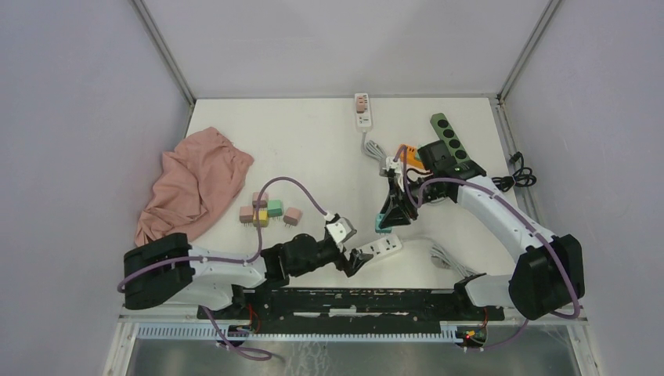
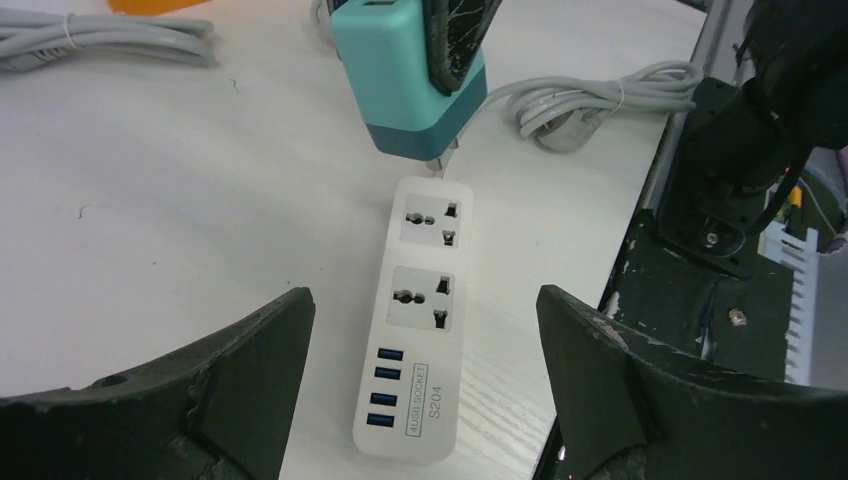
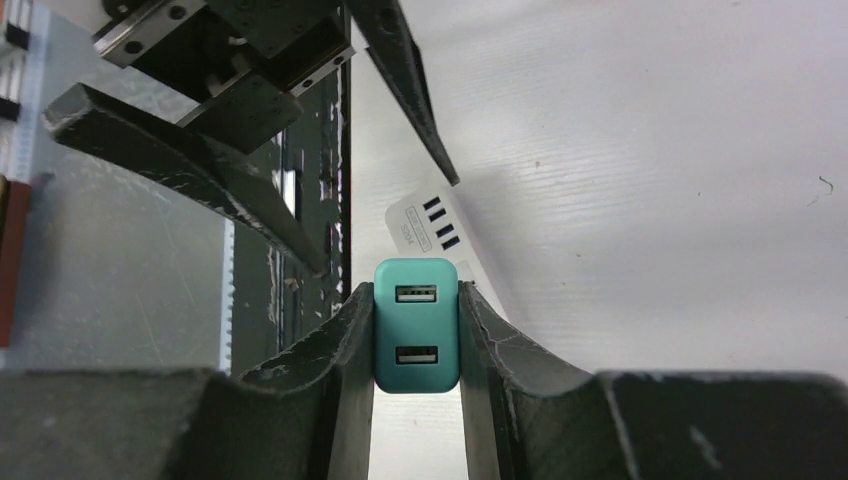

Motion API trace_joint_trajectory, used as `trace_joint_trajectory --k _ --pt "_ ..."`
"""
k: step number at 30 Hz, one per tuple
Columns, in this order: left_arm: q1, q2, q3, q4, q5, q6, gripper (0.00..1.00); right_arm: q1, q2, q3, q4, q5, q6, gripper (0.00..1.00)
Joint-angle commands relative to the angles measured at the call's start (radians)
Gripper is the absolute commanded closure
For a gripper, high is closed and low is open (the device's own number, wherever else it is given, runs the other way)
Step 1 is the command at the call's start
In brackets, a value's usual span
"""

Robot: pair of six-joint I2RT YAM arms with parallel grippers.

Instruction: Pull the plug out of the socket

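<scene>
The right tool point(image 3: 415, 298) pinches the plug point(image 3: 416, 330) by its sides and holds it clear of the socket point(image 1: 382, 247), which the spread left tool point(image 2: 422, 298) hovers above.

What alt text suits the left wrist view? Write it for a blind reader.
A teal plug, clamped in the right pincer's fingers, hangs over the far end of a white power strip. The left pincer's fingers stand open above the strip.

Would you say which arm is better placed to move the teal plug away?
Right: the right hand is shut on the teal plug; the left hand stands open above the strip.
</scene>
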Motion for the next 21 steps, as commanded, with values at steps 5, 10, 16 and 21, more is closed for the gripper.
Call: trace_joint_trajectory --k 5,10,16,21 --pt "0.0 -0.189 0.06 -0.205 -0.013 -0.047 0.11 -0.035 -0.004 -0.002 0.214 -0.124 0.354 1.0" --pt "0.0 -0.255 0.094 -0.259 -0.018 -0.05 0.11 -0.047 0.001 -0.017 0.302 -0.162 0.491 0.99" --pt "0.0 -0.318 0.102 -0.27 -0.057 -0.092 0.1 -0.057 0.015 -0.024 0.376 -0.161 0.61 0.98" --pt "0.0 -0.338 0.137 -0.322 -0.101 -0.142 0.1 -0.063 0.017 -0.026 0.395 -0.167 0.639 0.97"
